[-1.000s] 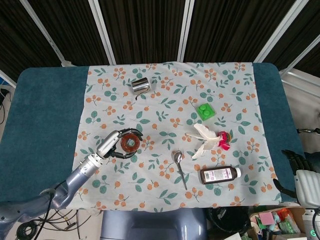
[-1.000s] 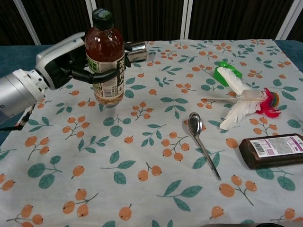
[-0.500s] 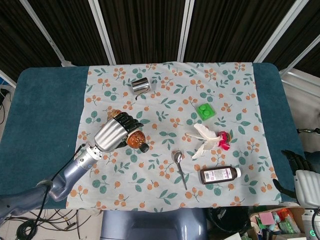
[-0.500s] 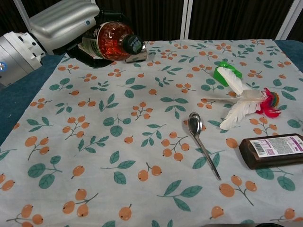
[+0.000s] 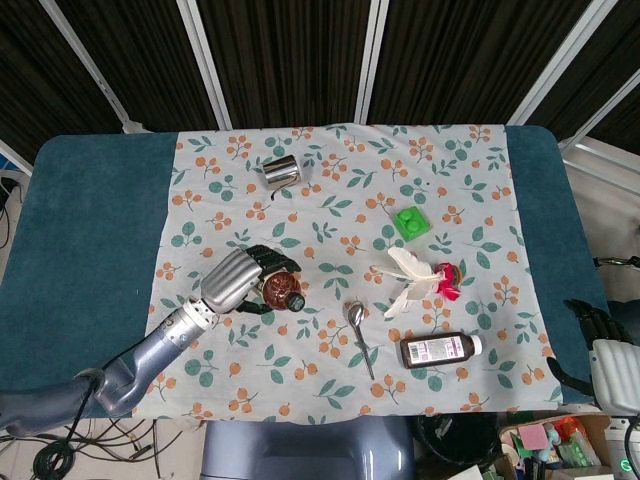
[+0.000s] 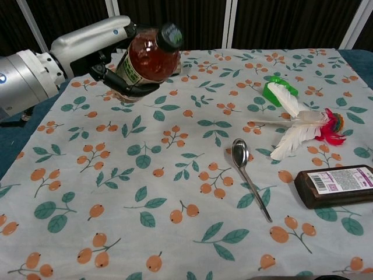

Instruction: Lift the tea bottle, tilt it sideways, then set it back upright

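My left hand [image 6: 99, 55] [image 5: 238, 279] grips the tea bottle [image 6: 148, 58] [image 5: 279, 289] around its label and holds it in the air above the floral cloth [image 6: 175, 175]. The bottle has amber tea and a dark green cap [image 6: 171, 35]. It leans, with the cap up and to the right. A dark part of the right hand [image 5: 592, 322] shows at the right edge of the head view, off the table; its fingers are too small to read.
A steel cup [image 5: 280, 173] lies on its side behind the bottle. A spoon [image 6: 247, 175], a white feather toy [image 6: 294, 131], a green block [image 6: 274, 89] and a flat brown bottle [image 6: 335, 185] lie to the right on the cloth.
The bottle was held upright above the cloth, tipped almost flat with the cap to the right, and now swings back toward upright, still held by my left hand.
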Available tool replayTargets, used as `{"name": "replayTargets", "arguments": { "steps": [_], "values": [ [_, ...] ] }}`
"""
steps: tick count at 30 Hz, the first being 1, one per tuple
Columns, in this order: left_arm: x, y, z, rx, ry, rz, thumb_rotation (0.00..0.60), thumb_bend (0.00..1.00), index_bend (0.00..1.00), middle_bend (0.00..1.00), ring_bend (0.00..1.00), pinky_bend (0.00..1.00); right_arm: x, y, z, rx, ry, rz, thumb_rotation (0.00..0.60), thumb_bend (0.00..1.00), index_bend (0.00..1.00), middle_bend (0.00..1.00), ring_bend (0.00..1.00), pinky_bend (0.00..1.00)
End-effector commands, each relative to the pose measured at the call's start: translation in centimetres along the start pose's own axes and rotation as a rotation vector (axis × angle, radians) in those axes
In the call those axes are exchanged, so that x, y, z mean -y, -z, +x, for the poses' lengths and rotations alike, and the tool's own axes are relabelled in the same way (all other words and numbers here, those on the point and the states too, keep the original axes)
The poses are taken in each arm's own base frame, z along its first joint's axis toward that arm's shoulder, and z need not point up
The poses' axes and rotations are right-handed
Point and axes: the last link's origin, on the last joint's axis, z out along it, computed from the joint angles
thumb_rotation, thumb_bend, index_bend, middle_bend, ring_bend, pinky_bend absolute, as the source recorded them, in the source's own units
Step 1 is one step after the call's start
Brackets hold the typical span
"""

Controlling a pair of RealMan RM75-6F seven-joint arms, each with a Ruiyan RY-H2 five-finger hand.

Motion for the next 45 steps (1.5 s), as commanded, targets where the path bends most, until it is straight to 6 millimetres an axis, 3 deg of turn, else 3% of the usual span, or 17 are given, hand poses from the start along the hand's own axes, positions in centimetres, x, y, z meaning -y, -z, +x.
{"name": "replayTargets", "arguments": {
  "steps": [1,6,12,17,22,35,41,43,45],
  "values": [
    [-4.1,1.0,0.9,0.216,1.012,0.106,0.6,0.58,0.31,0.35,0.31,0.43,0.0,0.0,0.0,0.002,0.001,0.003,0.6,0.16,0.15,0.13,0.14,0.19],
    [-3.5,1.5,3.4,0.25,1.385,0.024,0.6,0.58,0.29,0.35,0.31,0.43,0.1,0.1,0.0,-0.001,0.002,0.004,0.6,0.16,0.15,0.13,0.14,0.19],
    [-0.8,2.0,4.0,0.26,1.425,0.015,0.6,0.58,0.29,0.35,0.31,0.43,0.0,0.1,0.0,-0.002,0.002,0.003,0.6,0.16,0.15,0.13,0.14,0.19],
    [0.2,2.0,2.8,0.268,1.107,0.041,0.6,0.58,0.29,0.35,0.31,0.43,0.1,0.0,0.0,-0.001,0.004,0.004,0.6,0.16,0.15,0.13,0.14,0.19],
    [1.4,1.7,1.6,0.136,0.518,0.037,0.6,0.58,0.3,0.36,0.31,0.44,0.0,0.0,0.0,-0.002,0.003,0.002,0.6,0.16,0.15,0.13,0.14,0.19],
    [3.3,1.7,-0.4,-0.122,-0.771,0.031,0.6,0.58,0.31,0.36,0.31,0.44,0.1,0.0,0.0,0.002,0.002,0.004,0.6,0.16,0.15,0.13,0.14,0.19],
    [3.8,1.6,-0.6,-0.141,-1.064,-0.016,0.6,0.58,0.29,0.37,0.31,0.44,0.0,0.0,0.0,0.003,0.004,0.002,0.6,0.16,0.15,0.13,0.14,0.19],
    [3.6,1.6,-0.8,-0.152,-1.072,-0.022,0.6,0.58,0.29,0.37,0.31,0.44,0.0,0.0,0.0,0.003,0.004,0.002,0.6,0.16,0.15,0.13,0.14,0.19],
    [3.4,1.6,-1.3,-0.147,-0.943,-0.003,0.6,0.58,0.29,0.36,0.31,0.45,0.0,0.0,0.0,0.003,0.004,0.002,0.6,0.16,0.15,0.13,0.14,0.19]
  ]
}}
